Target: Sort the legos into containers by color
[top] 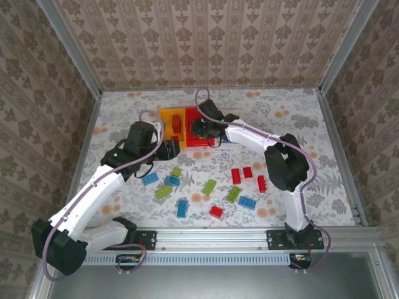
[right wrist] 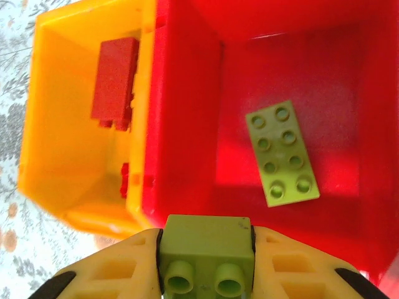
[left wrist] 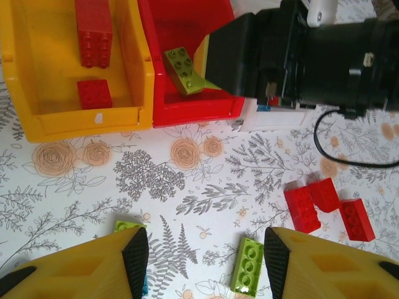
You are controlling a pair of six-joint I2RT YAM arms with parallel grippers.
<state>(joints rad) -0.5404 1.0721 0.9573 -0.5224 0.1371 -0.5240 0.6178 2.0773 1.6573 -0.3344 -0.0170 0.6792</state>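
My right gripper [right wrist: 207,265] is shut on a lime green brick [right wrist: 207,243], held over the near wall of the red bin [right wrist: 181,124]. A flat lime brick [right wrist: 282,152] lies inside that bin. The yellow-orange bin [right wrist: 47,124] beside it holds red bricks [right wrist: 114,84]. My left gripper [left wrist: 206,261] hangs open over the table in front of the bins, nothing between its fingers. A lime brick [left wrist: 247,266] lies just inside its right finger, another lime brick [left wrist: 128,225] by its left. The white bin [left wrist: 274,115] is mostly hidden under the right arm.
Loose bricks lie scattered across the table's near half: red ones [top: 235,175] at the right, blue ones [top: 150,179] and lime ones [top: 209,186] in the middle. The right arm [top: 249,134] stretches across to the bins. A metal frame [top: 336,156] edges the table.
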